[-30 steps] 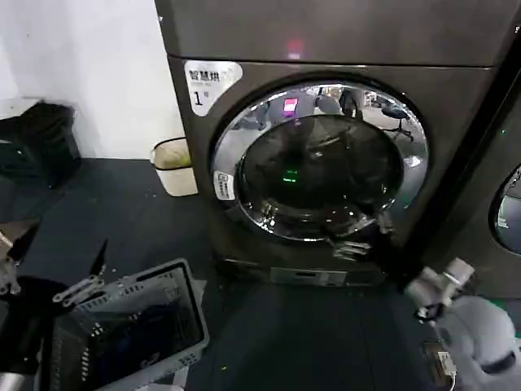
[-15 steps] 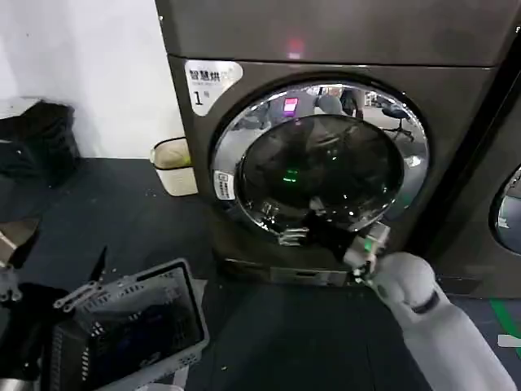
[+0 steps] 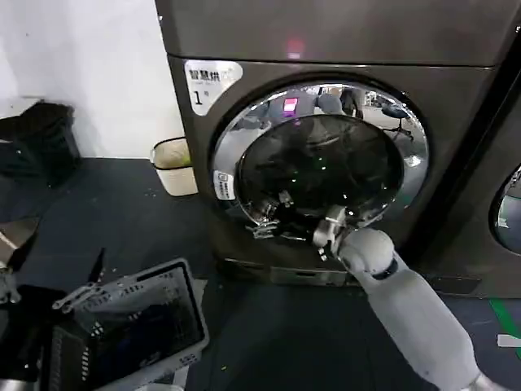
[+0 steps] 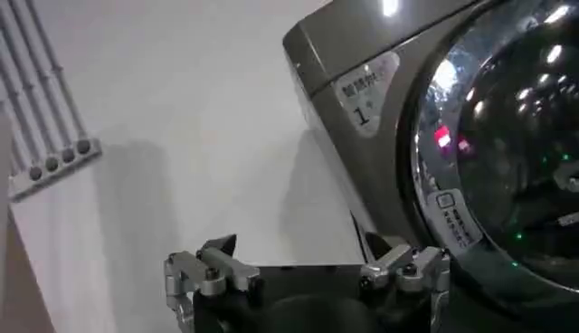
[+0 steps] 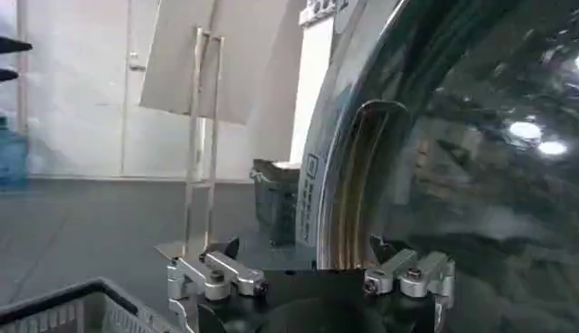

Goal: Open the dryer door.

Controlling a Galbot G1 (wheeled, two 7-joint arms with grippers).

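Now the right pincer [image 3: 264, 221], fingers apart, has swept across to the door [image 3: 319, 160]'s lower-left rim; door still shut.

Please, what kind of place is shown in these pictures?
Probably a laundry room: a big dark bronze-grey front-loading dryer with a chrome-ringed round glass door, a second similar machine beside it, and a grey plastic laundry basket on the floor.

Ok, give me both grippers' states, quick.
Left gripper: open, holding nothing, parked low beside the dryer.
Right gripper: open, holding nothing, at the lower left rim of the dryer door.
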